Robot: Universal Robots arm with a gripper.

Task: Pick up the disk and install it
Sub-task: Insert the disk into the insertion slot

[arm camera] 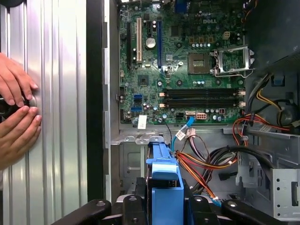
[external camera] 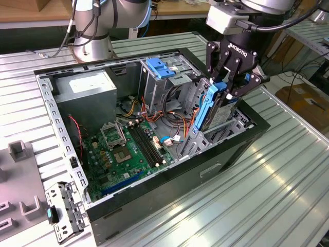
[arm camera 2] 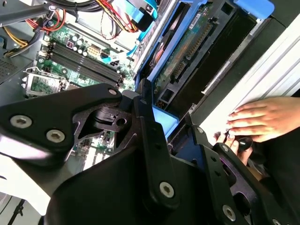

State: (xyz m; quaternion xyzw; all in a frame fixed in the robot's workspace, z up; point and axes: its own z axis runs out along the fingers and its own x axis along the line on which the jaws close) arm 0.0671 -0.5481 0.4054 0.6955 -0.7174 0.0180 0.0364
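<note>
my gripper (external camera: 227,86) is clenched on the hard drive (external camera: 209,109) in its blue carrier. the drive stands on edge directly beneath it, long axis pointing down into the drive bay (external camera: 234,122) by the computer case's (external camera: 49,103) edge on the exterior view's right.

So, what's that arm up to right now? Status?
Gripper shut on the disk. Disk on edge, partway into the drive cage. Person's hands on the table outside the case.
</note>
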